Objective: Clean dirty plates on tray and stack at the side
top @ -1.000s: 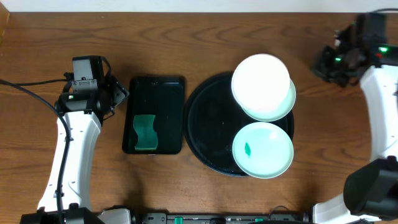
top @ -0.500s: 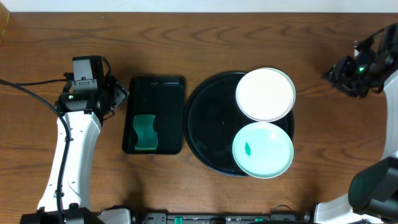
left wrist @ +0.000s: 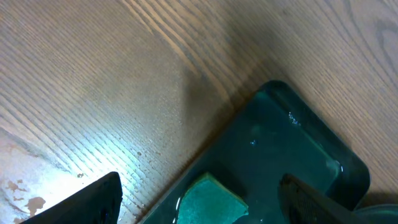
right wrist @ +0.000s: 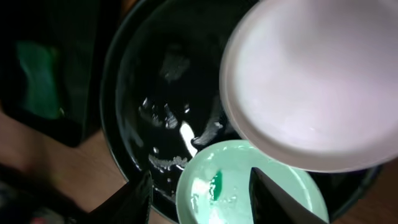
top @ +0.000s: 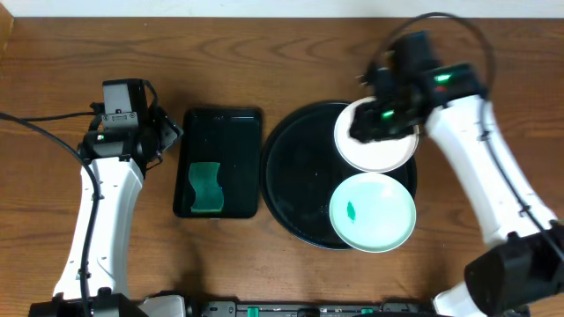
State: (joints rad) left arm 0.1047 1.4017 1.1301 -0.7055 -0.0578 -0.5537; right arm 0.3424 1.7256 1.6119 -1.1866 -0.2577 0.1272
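Glossy tray (top: 300, 176) (wet-looking), matt grained wooden table (top: 264, 53).

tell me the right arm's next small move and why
Probably move the right gripper left, past the white plate, toward the round tray's left side. Its jaws stand apart and empty above that plate, which sits in the black tray and shows no smear, so it looks fine to pass by.

Bare left half of round tray (top: 295, 176): open lane. Right arm (top: 480, 154) hangs over white plate (top: 381, 158). Mint plate (top: 379, 216) fills front right. Sponge tray (top: 225, 141) flanks left side.
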